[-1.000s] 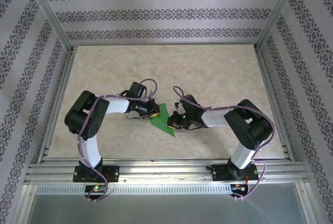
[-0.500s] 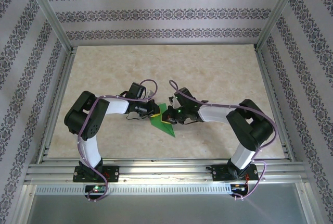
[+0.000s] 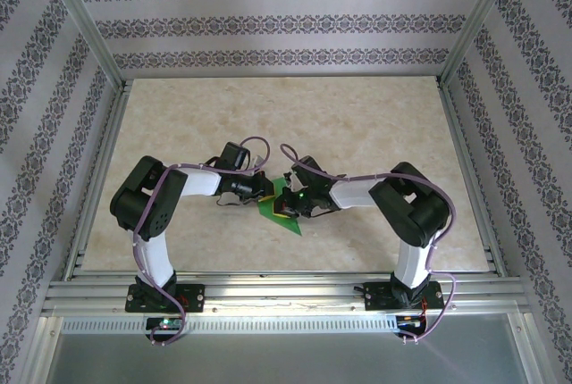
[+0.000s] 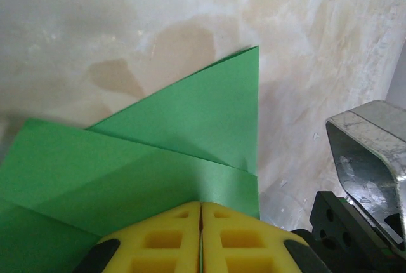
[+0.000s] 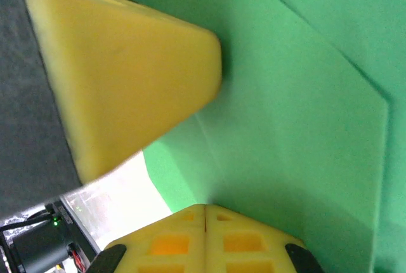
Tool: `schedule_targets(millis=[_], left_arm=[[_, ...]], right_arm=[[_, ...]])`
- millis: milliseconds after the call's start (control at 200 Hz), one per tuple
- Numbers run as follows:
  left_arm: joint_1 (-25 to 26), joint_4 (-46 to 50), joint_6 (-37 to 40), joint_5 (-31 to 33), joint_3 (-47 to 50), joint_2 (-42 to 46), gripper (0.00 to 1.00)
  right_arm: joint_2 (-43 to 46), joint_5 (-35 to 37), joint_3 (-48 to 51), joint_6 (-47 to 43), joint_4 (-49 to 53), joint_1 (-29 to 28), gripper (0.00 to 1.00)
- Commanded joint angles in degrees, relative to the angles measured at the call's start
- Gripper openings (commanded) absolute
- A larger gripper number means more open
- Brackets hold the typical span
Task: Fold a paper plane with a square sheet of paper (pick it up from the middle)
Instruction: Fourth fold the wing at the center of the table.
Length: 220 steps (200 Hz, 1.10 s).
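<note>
Now the green paper [image 3: 286, 221] (folded) points near-right; left gripper [image 4: 201, 213] clamps it; right gripper [image 5: 205, 213] closed.

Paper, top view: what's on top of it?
The left end effector and right end effector meet over it. The paper beneath them is covered; its near tip is visible.

Wallpaper panels [image 3: 268, 9] banded with grey floral stripes are enclosing a beige, marble-patterned table [image 3: 375, 125] on three sides. Aluminium posts [image 3: 85, 22] are rising at the far corners, while slotted rails [image 3: 286, 295] are running along the near edge under soft, even light.
</note>
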<state>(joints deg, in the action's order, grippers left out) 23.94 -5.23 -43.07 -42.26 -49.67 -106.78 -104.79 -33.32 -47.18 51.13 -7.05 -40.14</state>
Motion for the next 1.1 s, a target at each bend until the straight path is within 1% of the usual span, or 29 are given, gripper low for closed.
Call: schedule_targets(millis=[0,285,530,694,784,854,969,1094], left_arm=[[-0.99,2.95,1.32,3.25,2.12,-1.23,0.08],[-1.45,3.28,1.67,3.54,2.18,-1.58,0.08],[-1.53,3.60,1.72,3.50,2.19,-1.33,0.08],[-1.50,3.64,1.65,3.54,2.11,-1.28,0.08],[-1.53,3.72,1.74,3.41,2.20,-1.10,0.08],[-1.53,3.82,1.74,3.41,2.19,-1.06,0.08],[-1.49,3.91,1.76,3.41,1.97,-1.27,0.08],[-1.53,3.88,1.75,3.46,1.95,-1.27,0.08]], right_arm=[[1.56,1.07,4.23,1.53,3.03,0.01,0.01],[6.27,0.91,7.96,1.96,2.00,0.97,0.03],[10.25,0.25,7.46,0.09,4.76,0.12,0.03],[10.72,1.68,8.72,-0.74,6.68,0.48,0.03],[10.97,2.72,11.04,0.30,5.63,1.51,0.03],[10.62,2.09,12.87,1.32,3.86,1.86,0.02],[10.13,1.72,14.59,1.40,3.80,1.80,0.02],[11.80,1.66,16.68,2.04,2.97,1.75,0.02]])
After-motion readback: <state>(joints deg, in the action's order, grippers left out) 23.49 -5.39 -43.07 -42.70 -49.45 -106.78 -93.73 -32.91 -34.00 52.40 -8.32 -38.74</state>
